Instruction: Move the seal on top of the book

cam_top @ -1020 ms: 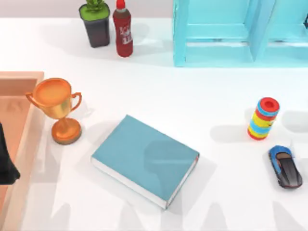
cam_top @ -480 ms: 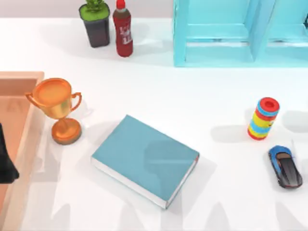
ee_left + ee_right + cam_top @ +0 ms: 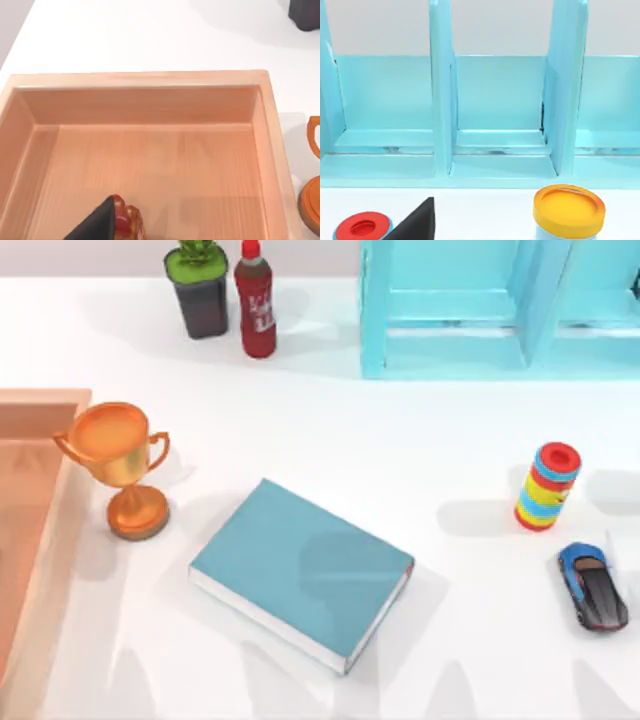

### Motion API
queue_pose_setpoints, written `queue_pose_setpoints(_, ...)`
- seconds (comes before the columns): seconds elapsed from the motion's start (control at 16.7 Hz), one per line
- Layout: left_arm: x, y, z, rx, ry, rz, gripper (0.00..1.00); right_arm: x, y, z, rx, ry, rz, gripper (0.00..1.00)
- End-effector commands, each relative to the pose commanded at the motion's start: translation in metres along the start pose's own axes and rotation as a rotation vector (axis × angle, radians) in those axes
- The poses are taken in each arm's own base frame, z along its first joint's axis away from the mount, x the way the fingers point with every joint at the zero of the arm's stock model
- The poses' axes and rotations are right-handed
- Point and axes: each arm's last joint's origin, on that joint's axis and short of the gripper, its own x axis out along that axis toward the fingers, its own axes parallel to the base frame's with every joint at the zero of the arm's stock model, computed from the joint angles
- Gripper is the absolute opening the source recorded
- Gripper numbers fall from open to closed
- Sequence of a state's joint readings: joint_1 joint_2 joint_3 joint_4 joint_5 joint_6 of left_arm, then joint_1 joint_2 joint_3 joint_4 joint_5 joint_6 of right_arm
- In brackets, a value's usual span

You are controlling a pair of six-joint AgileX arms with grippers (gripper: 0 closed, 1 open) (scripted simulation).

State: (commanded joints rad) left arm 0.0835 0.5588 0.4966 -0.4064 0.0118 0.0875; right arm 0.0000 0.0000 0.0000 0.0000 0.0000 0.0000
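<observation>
Left hand (image 3: 97, 222) over wooden tray (image 3: 150, 80) by seal (image 3: 127, 220), grip state unclear, book (image 3: 300, 570) mid-worktop (image 3: 400, 440)

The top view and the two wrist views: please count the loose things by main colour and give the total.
Red or reddish: 2, the red bottle and the seal.
Orange: 1, the trophy.
Blue or teal: 2, the book and the toy car.
Dark with green: 1, the potted plant.
Many-coloured: 1, the ring stack.
Yellow lid: 1, the container.
Total: 8.
</observation>
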Motion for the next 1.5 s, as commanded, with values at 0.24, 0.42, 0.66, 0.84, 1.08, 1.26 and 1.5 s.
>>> queue_pose_setpoints(0.24, 0.038, 0.018, 0.049, 0.024, 0.361, 0.01, 1.0, 0.0, 0.0, 0.0, 0.0, 0.0, 0.0, 1.0)
queue_pose_setpoints(0.42, 0.083, 0.034, 0.072, 0.032, 0.635, -0.011, 1.0, 0.0, 0.0, 0.0, 0.0, 0.0, 0.0, 1.0)
queue_pose_setpoints(0.66, 0.144, 0.058, 0.082, 0.027, 0.918, -0.055, 1.0, 0.0, 0.0, 0.0, 0.0, 0.0, 0.0, 1.0)
queue_pose_setpoints(0.84, 0.176, 0.071, 0.081, 0.016, 1.043, -0.082, 1.0, 0.0, 0.0, 0.0, 0.0, 0.0, 0.0, 1.0)
queue_pose_setpoints(1.08, 0.189, 0.078, 0.08, 0.008, 1.094, -0.095, 1.0, 0.0, 0.0, 0.0, 0.0, 0.0, 0.0, 1.0)
queue_pose_setpoints(1.26, 0.189, 0.078, 0.08, 0.008, 1.094, -0.095, 1.0, 0.0, 0.0, 0.0, 0.0, 0.0, 0.0, 1.0)
queue_pose_setpoints(1.5, 0.196, 0.076, 0.07, 0.009, 1.096, -0.096, 1.0, 0.0, 0.0, 0.0, 0.0, 0.0, 0.0, 1.0)
